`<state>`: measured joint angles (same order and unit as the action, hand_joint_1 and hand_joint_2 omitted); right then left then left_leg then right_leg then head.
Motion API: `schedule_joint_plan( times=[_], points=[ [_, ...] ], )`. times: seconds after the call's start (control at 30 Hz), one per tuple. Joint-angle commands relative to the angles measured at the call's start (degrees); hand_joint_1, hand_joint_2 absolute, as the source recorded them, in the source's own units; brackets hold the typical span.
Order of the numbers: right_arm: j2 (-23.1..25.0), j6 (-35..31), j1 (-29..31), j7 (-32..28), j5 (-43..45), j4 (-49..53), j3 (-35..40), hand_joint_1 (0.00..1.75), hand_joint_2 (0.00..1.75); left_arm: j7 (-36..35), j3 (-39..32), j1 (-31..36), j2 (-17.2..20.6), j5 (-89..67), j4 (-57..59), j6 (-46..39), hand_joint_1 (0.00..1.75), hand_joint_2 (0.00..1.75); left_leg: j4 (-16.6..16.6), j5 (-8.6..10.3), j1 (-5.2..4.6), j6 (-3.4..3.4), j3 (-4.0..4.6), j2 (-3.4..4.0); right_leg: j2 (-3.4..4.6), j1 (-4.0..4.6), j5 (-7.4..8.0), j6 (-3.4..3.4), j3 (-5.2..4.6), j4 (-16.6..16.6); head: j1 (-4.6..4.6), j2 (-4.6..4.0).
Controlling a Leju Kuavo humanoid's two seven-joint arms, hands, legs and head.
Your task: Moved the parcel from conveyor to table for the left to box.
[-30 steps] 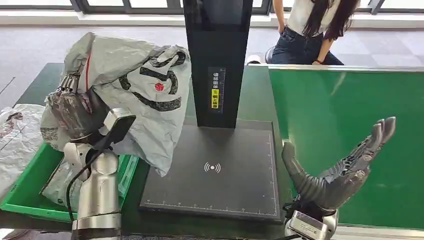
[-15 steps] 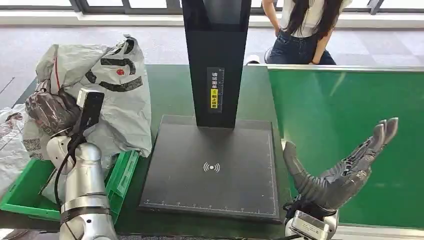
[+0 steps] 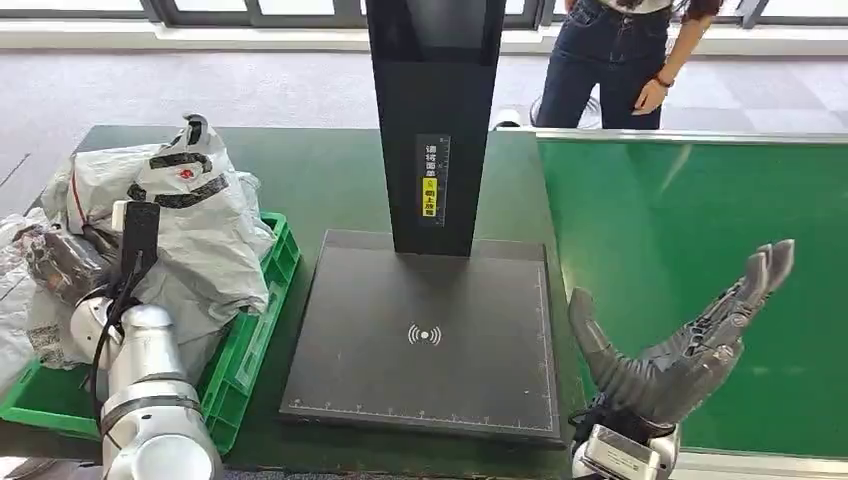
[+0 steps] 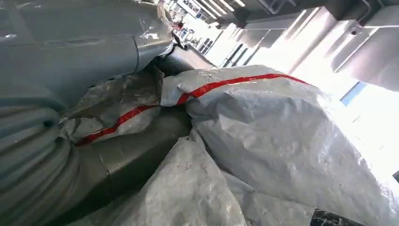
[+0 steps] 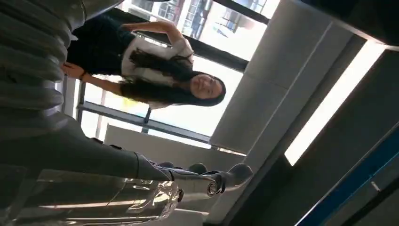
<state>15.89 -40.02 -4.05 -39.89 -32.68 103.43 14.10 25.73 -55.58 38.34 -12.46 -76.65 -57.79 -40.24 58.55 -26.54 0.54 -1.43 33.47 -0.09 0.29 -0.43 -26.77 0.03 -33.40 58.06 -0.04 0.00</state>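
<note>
Dark green tabletop (image 3: pixel 340 180) fills the near ground, with a green conveyor belt (image 3: pixel 690 250) alongside it and a black scanning stand with a flat square base plate (image 3: pixel 425 335) as the landmark between them. Left of that stand sits a green plastic crate (image 3: pixel 245 335), and the crumpled grey plastic mailing bag with black lettering and a red stripe (image 3: pixel 190 230), the parcel, lies in and over the crate. The left hand (image 3: pixel 60 262) is at the parcel's far-left side, its fingers wrapped around a fold of the grey film, as the left wrist view shows close up (image 4: pixel 254 136); I judge the grip is kept so the bag settles into the crate rather than sliding off. Right of the stand, the right hand (image 3: pixel 680 335) hovers above the belt with fingers spread wide and nothing in them, likely parked clear of the work. The crate's right wall stands just beside the base plate, so room there is tight; beyond the crate the tabletop is free. A person (image 3: pixel 610 55) stands behind the stand, well apart from both hands.
</note>
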Motion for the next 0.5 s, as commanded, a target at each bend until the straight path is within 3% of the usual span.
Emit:
schedule_joint_plan(
  times=[0.03,0.1,0.13,0.17,0.37,0.4,0.43,0.5],
  points=[
    [1.5,0.0,-1.2,-0.1,0.0,-0.3,-0.2,0.00,1.75,0.4,-7.1,3.8,-0.2,-0.3,3.2,0.2,1.75,1.75,0.0,0.05,0.03,0.02,0.01,-0.08,-0.11,0.03,0.02,-0.01,0.02,0.0,0.00,0.00],
    [1.3,0.0,-1.0,-0.1,0.2,-0.7,0.0,0.00,1.75,0.8,-7.8,3.7,-0.8,-0.2,1.7,0.2,1.75,1.75,-0.1,0.07,0.03,0.03,0.00,-0.08,-0.12,0.05,0.04,-0.01,0.03,-0.1,0.00,0.00],
    [1.3,0.0,-0.8,-0.1,0.3,-1.1,0.1,0.00,1.75,1.2,-8.7,3.6,-1.0,0.4,0.7,0.2,0.56,1.75,-0.1,0.05,0.01,0.02,0.00,-0.07,-0.10,0.03,0.02,-0.01,0.02,-0.1,0.00,0.00],
    [1.3,0.0,-0.5,-0.1,0.4,-1.5,0.3,0.00,1.75,2.2,-9.5,3.6,-1.0,1.8,0.2,0.2,0.21,1.75,0.0,0.02,0.02,0.01,0.01,-0.02,-0.05,0.05,0.01,-0.01,0.00,0.0,0.00,0.00],
    [1.3,0.0,-0.5,-0.1,0.4,-1.5,0.3,0.00,1.75,2.2,-9.5,3.6,-1.0,1.8,0.2,0.2,0.21,1.75,0.0,0.02,0.01,0.02,0.00,-0.04,-0.06,0.05,0.01,-0.01,0.00,0.0,0.00,0.00],
    [1.3,0.0,-0.5,-0.1,0.4,-1.5,0.3,0.00,1.75,2.2,-9.5,3.6,-1.0,1.8,0.2,0.2,0.17,1.75,-0.1,0.04,0.01,0.03,-0.02,-0.08,-0.11,0.05,0.01,-0.01,0.05,-0.1,0.00,0.00],
    [1.2,0.0,-0.4,-0.1,0.6,-1.8,0.4,0.00,1.75,4.1,-11.0,3.9,-1.2,3.1,-0.6,0.2,0.00,1.75,-0.1,0.06,0.02,0.05,-0.03,-0.08,-0.12,0.06,0.03,-0.01,0.06,-0.1,0.00,0.00],
    [1.1,0.0,-0.2,-0.1,0.8,-2.3,0.7,0.00,1.75,8.1,-14.1,4.5,-2.2,5.6,-2.5,0.2,0.00,1.75,-0.1,0.05,0.02,0.04,-0.03,-0.03,-0.06,0.06,0.04,0.00,0.05,-0.1,0.00,0.00]
  ],
)
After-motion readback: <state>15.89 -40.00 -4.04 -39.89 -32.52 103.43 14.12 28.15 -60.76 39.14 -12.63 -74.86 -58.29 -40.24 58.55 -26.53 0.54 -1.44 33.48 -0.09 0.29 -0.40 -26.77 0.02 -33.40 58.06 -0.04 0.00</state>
